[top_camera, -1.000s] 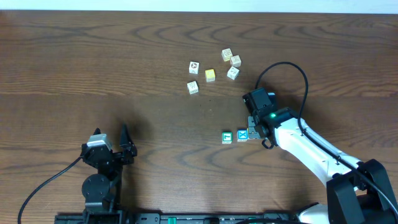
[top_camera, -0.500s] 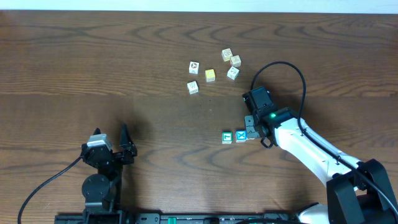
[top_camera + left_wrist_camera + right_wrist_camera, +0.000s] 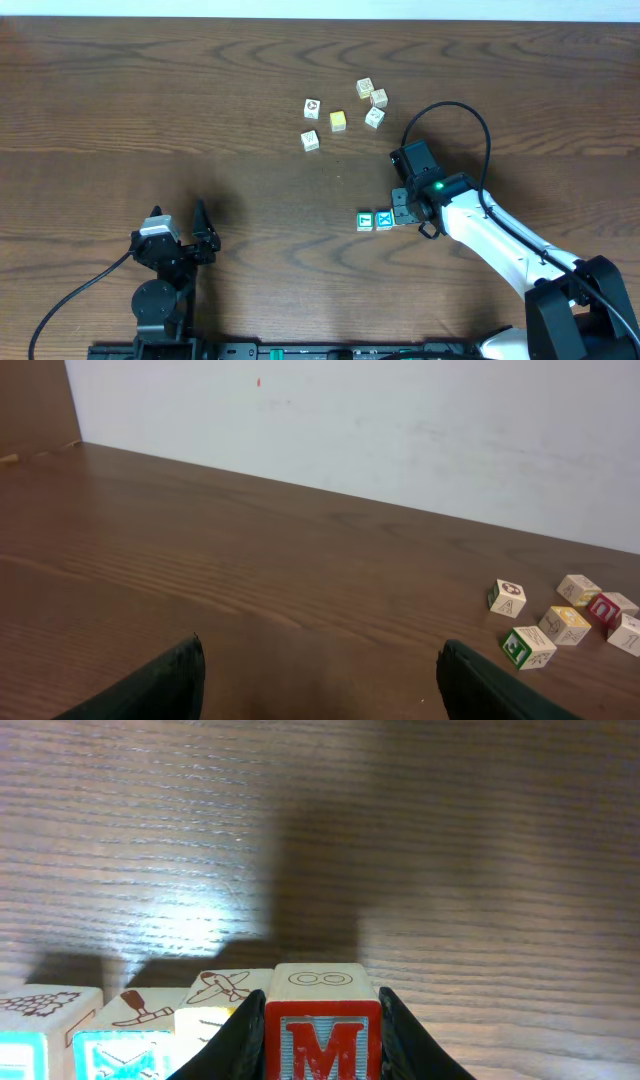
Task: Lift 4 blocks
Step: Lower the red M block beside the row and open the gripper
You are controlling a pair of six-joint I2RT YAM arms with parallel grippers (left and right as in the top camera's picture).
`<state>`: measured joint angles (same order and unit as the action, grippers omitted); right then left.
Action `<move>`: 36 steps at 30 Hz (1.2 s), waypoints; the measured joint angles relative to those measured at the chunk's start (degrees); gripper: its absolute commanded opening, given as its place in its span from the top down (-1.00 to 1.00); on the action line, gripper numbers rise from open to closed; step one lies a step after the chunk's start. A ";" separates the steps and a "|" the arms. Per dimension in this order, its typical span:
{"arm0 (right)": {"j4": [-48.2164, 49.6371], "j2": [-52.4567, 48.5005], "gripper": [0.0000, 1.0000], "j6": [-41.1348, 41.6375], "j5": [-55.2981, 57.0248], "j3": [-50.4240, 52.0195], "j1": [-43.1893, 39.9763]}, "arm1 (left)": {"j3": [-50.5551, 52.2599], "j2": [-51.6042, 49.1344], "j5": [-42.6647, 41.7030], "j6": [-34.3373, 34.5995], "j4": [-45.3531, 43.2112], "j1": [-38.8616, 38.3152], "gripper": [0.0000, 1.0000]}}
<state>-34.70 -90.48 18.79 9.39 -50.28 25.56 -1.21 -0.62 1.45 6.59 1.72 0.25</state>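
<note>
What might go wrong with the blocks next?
1. The right pincer squeezes only the red M block. The yellow-orange block, blue X block and teal block just sit beside it in a row, so a lift may leave them behind.
2. If the pincer shoves the row sideways, those loose blocks might twist out of line.

From above, looks straight down on the whole table (image 3: pixel 150 100). From left wrist at 7 o'clock, faces 12 o'clock, low, sharing the pale cube cluster (image 3: pixel 339 120) with overhead. From right wrist, sits very near the red M block (image 3: pixel 322 1025).
</note>
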 measured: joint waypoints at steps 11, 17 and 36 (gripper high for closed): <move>-1.29 0.00 0.86 1.07 -2.12 0.00 0.00 | 0.00 0.00 -0.02 0.00 -0.02 0.00 -0.50; -1.55 0.00 0.67 2.97 -2.16 0.00 0.00 | 0.00 0.00 -0.02 0.00 0.00 0.00 -0.50; -2.38 0.00 0.62 3.82 1.46 0.02 0.00 | 0.00 0.00 -0.02 0.00 0.00 0.00 -0.49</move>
<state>-37.08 -90.48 22.61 10.85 -50.26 25.56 -1.21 -0.62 1.43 6.59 1.72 0.25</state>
